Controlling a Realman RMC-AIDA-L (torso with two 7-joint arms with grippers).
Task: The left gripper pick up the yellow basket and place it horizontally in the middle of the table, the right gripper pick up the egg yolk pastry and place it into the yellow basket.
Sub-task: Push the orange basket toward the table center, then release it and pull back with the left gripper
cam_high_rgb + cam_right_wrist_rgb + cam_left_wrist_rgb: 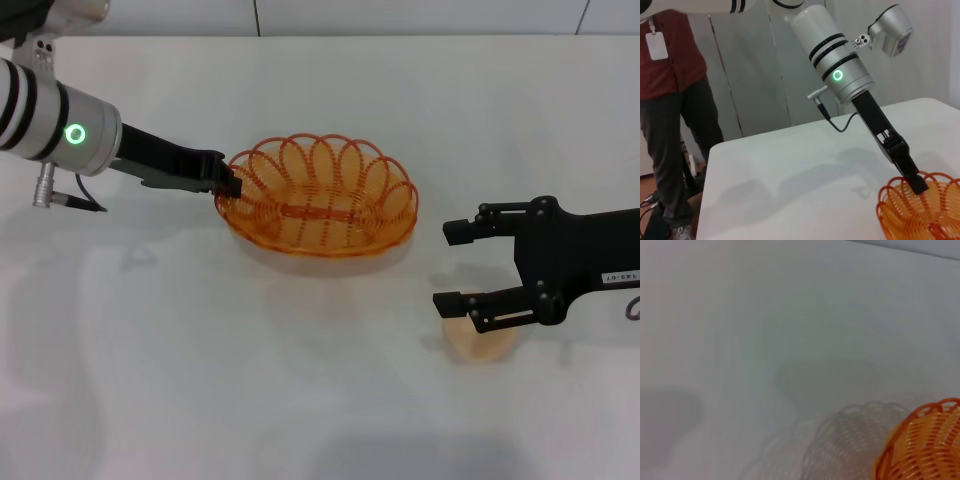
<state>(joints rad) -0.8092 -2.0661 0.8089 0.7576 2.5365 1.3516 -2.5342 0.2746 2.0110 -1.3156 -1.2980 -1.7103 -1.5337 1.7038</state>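
The yellow basket is near the middle of the table, empty, with its long side running left to right. My left gripper is shut on the rim at its left end. The basket's shadow on the table suggests it is held slightly raised. The basket also shows in the left wrist view and the right wrist view, where the left gripper pinches its rim. My right gripper is open to the basket's right. The egg yolk pastry lies on the table beneath its nearer finger, partly hidden.
A grey plug and cable hang under the left arm's silver cylinder. A person stands beyond the table's left edge in the right wrist view. White table surface surrounds the basket.
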